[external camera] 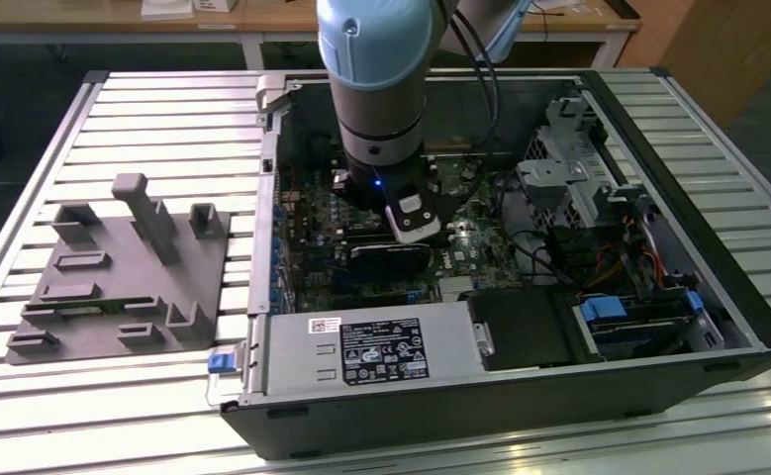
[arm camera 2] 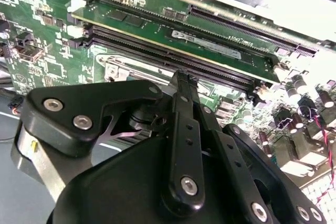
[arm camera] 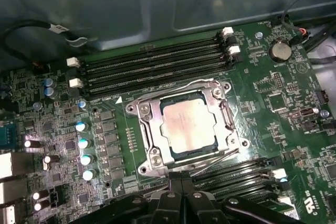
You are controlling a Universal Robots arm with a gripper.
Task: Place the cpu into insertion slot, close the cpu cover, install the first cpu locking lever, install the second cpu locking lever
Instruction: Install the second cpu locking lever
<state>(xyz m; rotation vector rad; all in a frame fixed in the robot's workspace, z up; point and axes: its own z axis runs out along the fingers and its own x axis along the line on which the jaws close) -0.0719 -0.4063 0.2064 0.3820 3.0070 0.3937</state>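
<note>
The dull silvery-tan square cpu (arm camera: 188,124) sits in its socket, the thin silvery metal cpu cover (arm camera: 149,136) closed around it. The black gripper (arm camera: 181,182), fingers clenched together and empty, hovers beside the socket; the levers' state is unclear.

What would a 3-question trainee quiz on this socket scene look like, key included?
1. True or false: the cpu is already on the board.
2. The cover is: A) down around the cpu; B) raised upright; C) off the board.
3. What stands on the table at the exterior view's left of the case?
Key: 1 true; 2 A; 3 a grey fixture.
</note>
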